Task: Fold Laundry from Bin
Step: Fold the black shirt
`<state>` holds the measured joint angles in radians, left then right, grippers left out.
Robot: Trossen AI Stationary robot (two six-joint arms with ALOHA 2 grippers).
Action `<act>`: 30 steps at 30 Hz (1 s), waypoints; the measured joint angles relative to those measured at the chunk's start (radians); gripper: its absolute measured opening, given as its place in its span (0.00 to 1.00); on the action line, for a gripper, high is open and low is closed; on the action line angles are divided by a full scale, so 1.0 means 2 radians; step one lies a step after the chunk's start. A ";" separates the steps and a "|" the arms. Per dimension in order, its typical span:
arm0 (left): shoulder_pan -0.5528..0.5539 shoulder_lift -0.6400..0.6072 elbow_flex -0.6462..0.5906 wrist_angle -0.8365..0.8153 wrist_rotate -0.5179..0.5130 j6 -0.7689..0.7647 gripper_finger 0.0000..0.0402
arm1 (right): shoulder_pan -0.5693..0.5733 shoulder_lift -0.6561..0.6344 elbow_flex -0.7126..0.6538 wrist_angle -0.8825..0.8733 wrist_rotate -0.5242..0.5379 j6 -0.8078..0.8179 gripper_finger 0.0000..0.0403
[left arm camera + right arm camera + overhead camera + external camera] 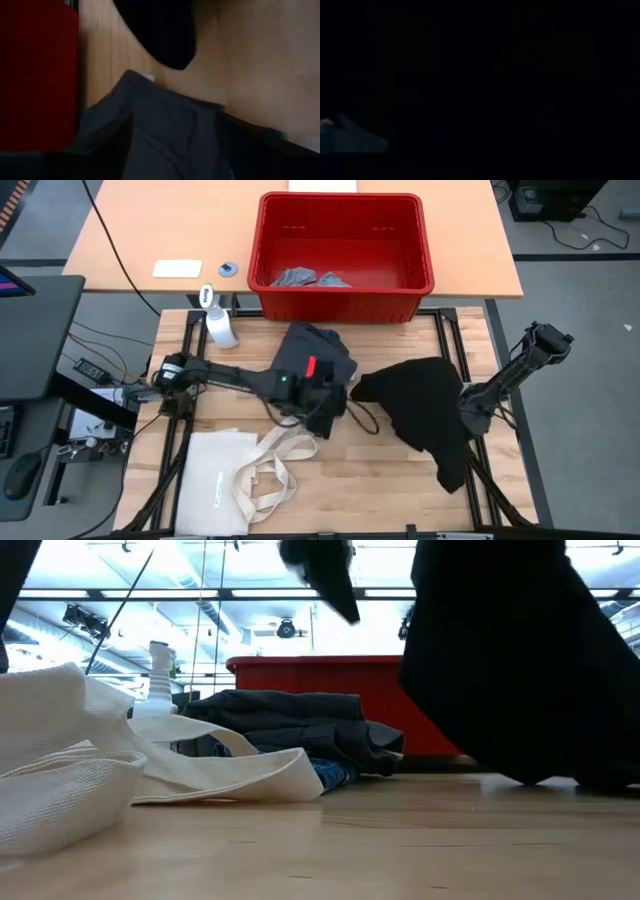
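On the wooden table (400,470), a tote bag (225,480) lies near laundry (315,355).

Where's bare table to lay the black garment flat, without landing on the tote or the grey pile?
Bare wood runs along the near edge between the cream tote bag and the black garment's hanging tail. A smaller strip lies between the red bin and that garment. The middle is crowded: dark grey pile, left pincer, tote handles.
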<state>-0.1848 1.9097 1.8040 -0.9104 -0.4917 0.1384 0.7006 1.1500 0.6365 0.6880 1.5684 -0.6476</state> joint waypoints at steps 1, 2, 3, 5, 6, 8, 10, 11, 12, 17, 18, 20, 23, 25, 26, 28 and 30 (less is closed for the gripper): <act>0.010 -0.007 -0.023 0.034 0.012 0.012 0.69 | 0.009 0.000 0.000 0.000 0.001 0.000 0.38; 0.022 -0.015 -0.047 0.071 0.023 0.022 0.68 | 0.016 0.000 0.000 0.002 0.000 0.000 0.38; 0.035 -0.021 -0.069 0.113 0.039 0.033 0.67 | 0.023 0.000 0.000 0.006 -0.003 -0.001 0.38; 0.064 -0.025 -0.107 0.183 0.075 0.048 0.65 | 0.031 0.000 0.000 0.011 -0.008 0.000 0.38; 0.082 -0.024 -0.125 0.201 0.091 0.052 0.64 | 0.033 0.000 0.000 0.011 -0.008 0.004 0.38; 0.118 -0.017 -0.158 0.226 0.114 0.051 0.62 | 0.036 0.001 0.000 0.011 -0.004 0.011 0.38; 0.151 -0.013 -0.188 0.240 0.128 0.032 0.60 | 0.039 0.001 0.000 0.009 -0.004 0.019 0.38; 0.166 -0.013 -0.202 0.234 0.132 0.023 0.59 | 0.040 0.002 0.000 0.008 -0.005 0.024 0.38; 0.181 -0.013 -0.216 0.231 0.137 0.011 0.58 | 0.040 0.003 0.000 0.008 -0.008 0.027 0.38; 0.233 -0.021 -0.260 0.206 0.139 -0.063 0.52 | 0.042 0.005 0.000 0.007 -0.011 0.027 0.38; 0.240 -0.021 -0.267 0.203 0.140 -0.075 0.51 | 0.042 0.005 0.000 0.007 -0.011 0.027 0.38; 0.248 -0.020 -0.284 0.201 0.141 -0.095 0.48 | 0.042 0.005 0.000 0.007 -0.013 0.027 0.38; 0.246 -0.027 -0.310 0.206 0.138 -0.104 0.46 | 0.042 0.005 0.000 0.007 -0.013 0.026 0.38; 0.242 -0.040 -0.331 0.207 0.134 -0.106 0.45 | 0.042 0.005 0.000 0.007 -0.013 0.025 0.38; 0.239 -0.049 -0.341 0.203 0.129 -0.108 0.45 | 0.042 0.005 0.000 0.007 -0.013 0.024 0.38; 0.232 -0.072 -0.361 0.194 0.118 -0.109 0.45 | 0.043 0.005 0.000 0.006 -0.013 0.022 0.38; 0.225 -0.103 -0.380 0.173 0.108 -0.112 0.45 | 0.043 0.005 0.000 0.005 -0.013 0.022 0.38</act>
<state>0.2647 1.7046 1.0434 -0.5649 -0.2755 -0.0847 0.7860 1.1603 0.6365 0.6987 1.5425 -0.6034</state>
